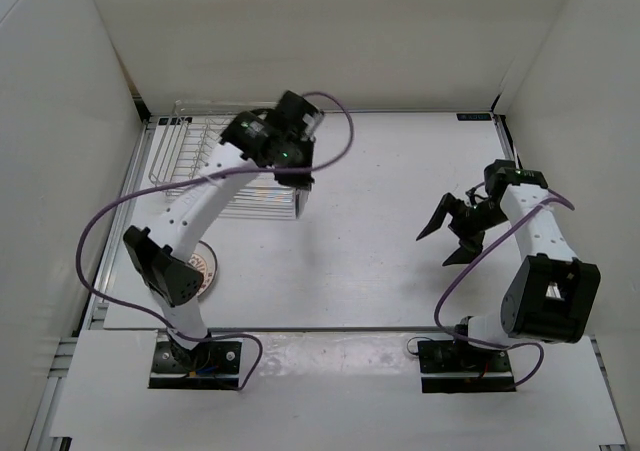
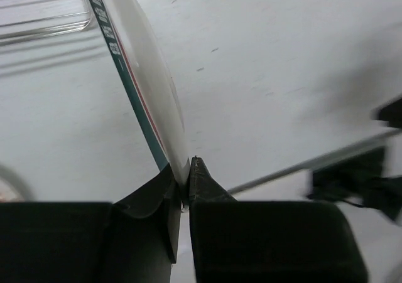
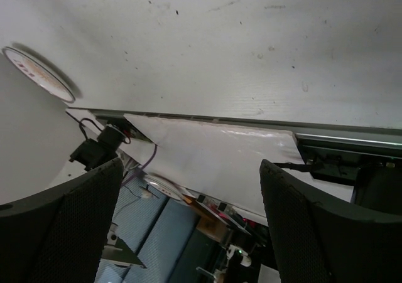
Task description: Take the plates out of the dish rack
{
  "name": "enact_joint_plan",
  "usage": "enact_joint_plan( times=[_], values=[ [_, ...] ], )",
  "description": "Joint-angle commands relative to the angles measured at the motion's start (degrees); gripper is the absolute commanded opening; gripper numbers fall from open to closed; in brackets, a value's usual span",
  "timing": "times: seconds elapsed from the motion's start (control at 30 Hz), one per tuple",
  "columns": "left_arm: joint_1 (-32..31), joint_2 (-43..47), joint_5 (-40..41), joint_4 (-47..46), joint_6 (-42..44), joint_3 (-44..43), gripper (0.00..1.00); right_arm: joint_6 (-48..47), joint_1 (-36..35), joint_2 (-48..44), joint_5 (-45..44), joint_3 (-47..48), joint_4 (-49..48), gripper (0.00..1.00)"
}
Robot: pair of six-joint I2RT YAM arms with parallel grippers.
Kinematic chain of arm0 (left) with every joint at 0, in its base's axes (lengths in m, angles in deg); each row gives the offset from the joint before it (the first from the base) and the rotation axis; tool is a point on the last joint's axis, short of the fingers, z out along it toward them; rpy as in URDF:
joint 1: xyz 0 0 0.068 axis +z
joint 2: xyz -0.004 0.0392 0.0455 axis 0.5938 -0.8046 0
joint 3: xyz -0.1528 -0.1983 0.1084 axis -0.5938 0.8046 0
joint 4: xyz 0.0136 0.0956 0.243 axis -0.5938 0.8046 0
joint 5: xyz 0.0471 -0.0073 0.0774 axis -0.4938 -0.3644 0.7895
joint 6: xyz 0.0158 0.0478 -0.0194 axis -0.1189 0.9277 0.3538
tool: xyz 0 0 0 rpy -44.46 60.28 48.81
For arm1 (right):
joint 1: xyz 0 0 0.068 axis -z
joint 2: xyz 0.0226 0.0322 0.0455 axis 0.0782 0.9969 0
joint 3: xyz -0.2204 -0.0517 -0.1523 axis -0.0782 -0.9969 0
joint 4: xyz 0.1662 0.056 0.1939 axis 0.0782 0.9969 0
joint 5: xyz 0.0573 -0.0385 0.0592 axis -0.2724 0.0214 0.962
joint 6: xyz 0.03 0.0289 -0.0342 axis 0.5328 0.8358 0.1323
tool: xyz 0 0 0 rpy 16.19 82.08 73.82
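Observation:
My left gripper (image 2: 185,170) is shut on the edge of the white plate with the green-and-red rim (image 2: 144,76), which stands on edge and tilts away over the white table. In the top view this gripper (image 1: 297,176) hangs at the right end of the silver wire dish rack (image 1: 190,161); the plate it holds shows partly, edge-on, below the wrist. A corner of the rack (image 2: 44,13) shows behind the plate. The plate with the orange centre (image 1: 203,268) lies flat on the table by the left arm's elbow, and also shows in the right wrist view (image 3: 38,74). My right gripper (image 1: 450,233) (image 3: 191,220) is open and empty.
White walls close in the table (image 1: 380,191) at the back and both sides. The table's front edge runs as a metal strip (image 3: 251,123) just in front of the right gripper. The left arm's purple cable (image 1: 340,121) loops above the rack's right end.

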Motion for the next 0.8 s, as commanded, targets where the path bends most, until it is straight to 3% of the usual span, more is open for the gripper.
enact_joint_plan(
  times=[0.0,0.03,0.07,0.1,0.27,0.77],
  values=[
    [-7.1,3.2,22.5,13.0,8.2,4.1,0.01,-1.7,-1.8,-3.7,-1.3,-1.9,2.6,0.9],
    [-14.0,0.1,25.9,16.8,8.0,2.9,0.01,-1.8,-2.7,-5.1,-2.2,-2.5,2.7,0.9],
    [-16.1,-1.2,29.5,20.4,7.2,2.4,0.01,-2.2,-3.1,-5.3,-2.4,-3.1,3.0,0.9],
    [-20.2,-2.8,37.9,21.4,6.1,3.9,0.01,-2.3,-3.4,-6.9,-3.3,-3.5,3.3,0.9],
    [-28.7,-10.2,43.6,30.6,-8.7,11.0,0.01,-3.0,-6.1,-9.2,-5.9,-5.0,4.1,0.9],
    [-32.2,-15.9,44.8,30.0,-20.4,27.7,0.02,-4.7,-14.4,-14.4,-13.3,-7.1,5.1,0.9]
  ],
)
